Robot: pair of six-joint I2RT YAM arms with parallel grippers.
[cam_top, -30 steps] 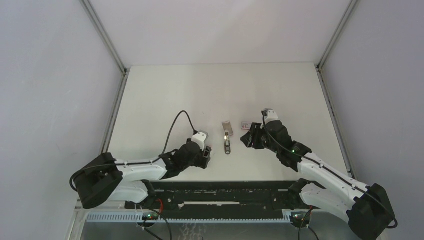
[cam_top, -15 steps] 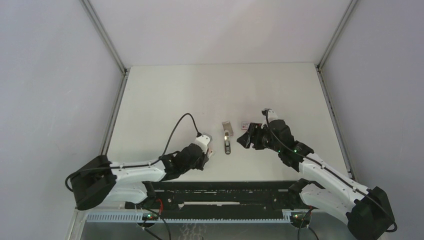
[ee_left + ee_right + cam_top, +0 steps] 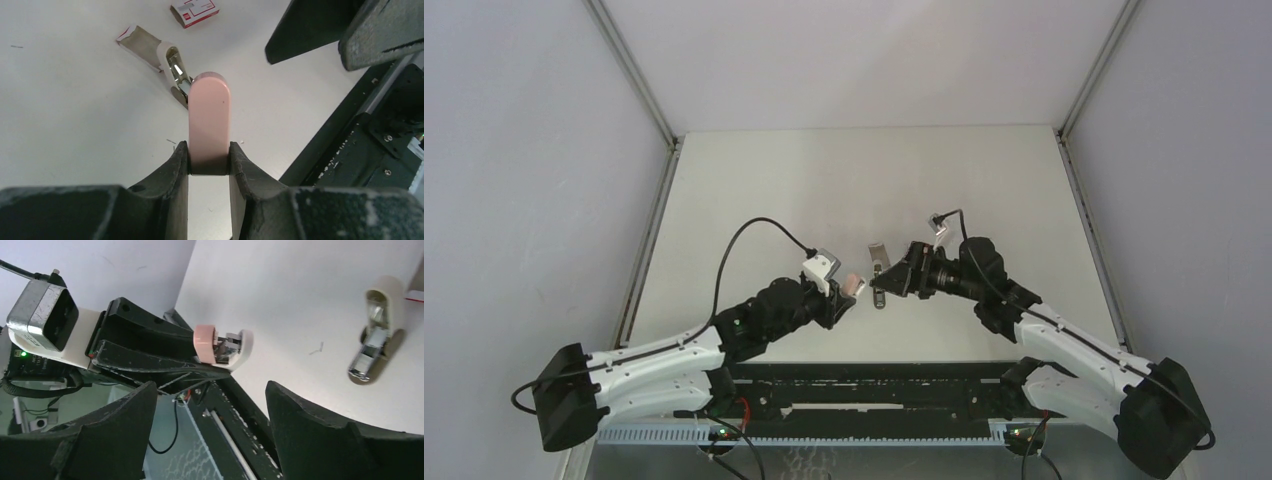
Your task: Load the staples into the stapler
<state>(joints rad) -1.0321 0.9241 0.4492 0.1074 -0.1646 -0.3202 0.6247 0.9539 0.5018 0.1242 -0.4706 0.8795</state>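
Evidently the left gripper [image 3: 209, 150] is clamped on the rear end of the stapler [image 3: 210, 112], holding it above the table [image 3: 75, 125] with its rounded pink nose pointed toward the other arm, presumably so the body is offered up for opening. Seen from the right wrist, the pink top and white base sit slightly parted with metal showing between them. The right gripper [image 3: 211, 387] has its jaws wide apart and empty just in front of that nose, likely to take one half and swing the stapler open. The box of staples [image 3: 194, 11] lies farther back on the table, near the dark grey-brown tool [image 3: 150, 45], so loading looks barely begun
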